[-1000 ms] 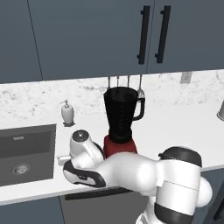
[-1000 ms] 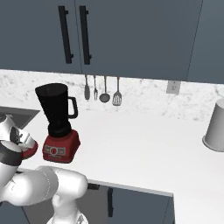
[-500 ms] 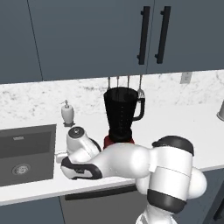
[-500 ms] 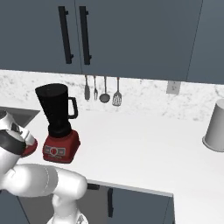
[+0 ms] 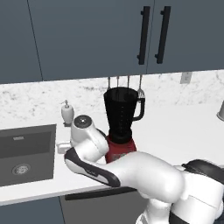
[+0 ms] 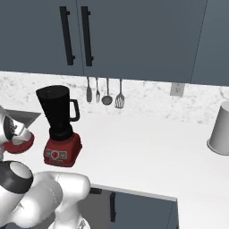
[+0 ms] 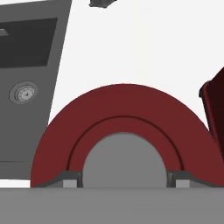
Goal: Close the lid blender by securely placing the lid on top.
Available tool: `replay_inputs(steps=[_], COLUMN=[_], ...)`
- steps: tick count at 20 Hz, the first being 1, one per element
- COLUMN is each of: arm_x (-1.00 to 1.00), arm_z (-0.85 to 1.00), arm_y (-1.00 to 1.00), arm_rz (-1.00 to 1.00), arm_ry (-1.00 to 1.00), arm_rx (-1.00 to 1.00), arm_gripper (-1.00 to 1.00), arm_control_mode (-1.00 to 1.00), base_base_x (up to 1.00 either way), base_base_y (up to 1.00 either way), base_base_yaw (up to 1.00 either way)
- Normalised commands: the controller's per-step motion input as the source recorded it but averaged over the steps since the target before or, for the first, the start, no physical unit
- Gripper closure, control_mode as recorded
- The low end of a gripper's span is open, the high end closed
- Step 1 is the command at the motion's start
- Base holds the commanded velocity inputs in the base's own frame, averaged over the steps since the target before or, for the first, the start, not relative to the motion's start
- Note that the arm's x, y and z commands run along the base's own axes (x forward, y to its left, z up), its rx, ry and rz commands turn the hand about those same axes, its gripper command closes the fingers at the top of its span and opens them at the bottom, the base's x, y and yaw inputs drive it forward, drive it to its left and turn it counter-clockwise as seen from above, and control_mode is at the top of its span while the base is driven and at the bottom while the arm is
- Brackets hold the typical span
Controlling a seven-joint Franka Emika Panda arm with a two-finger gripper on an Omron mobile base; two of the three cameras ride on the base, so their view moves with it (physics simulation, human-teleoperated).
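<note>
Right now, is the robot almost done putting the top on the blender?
Not yet. The gripper has reached the lid, its fingertips either side of the grey knob, and holds it above the counter beside the blender. The jar's mouth is open; carrying the lid over it and seating remain.

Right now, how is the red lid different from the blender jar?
The lid is a flat red disc with a grey knob; the blender jar is tall, dark and see-through. The lid hangs above the counter, left of the base, with the gripper fingers on either side of its knob; the jar stands upright, its mouth open. Both look round.
</note>
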Motion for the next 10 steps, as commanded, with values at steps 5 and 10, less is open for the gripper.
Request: replay_inputs(steps=[5,10], arm_x=[-0.33,-0.09], arm_z=[1.0,1.0], arm_y=[0.0,0.0], arm_rz=[0.0,-0.02], arm_ry=[-0.17,-0.17], arm_rx=[0.0,0.0], arm_gripper=[1.0,1.0], arm_control_mode=[-1.0,-1.0], base_base_x=[0.0,0.0], base_base_y=[0.0,0.0], base_base_yaw=[0.0,0.0])
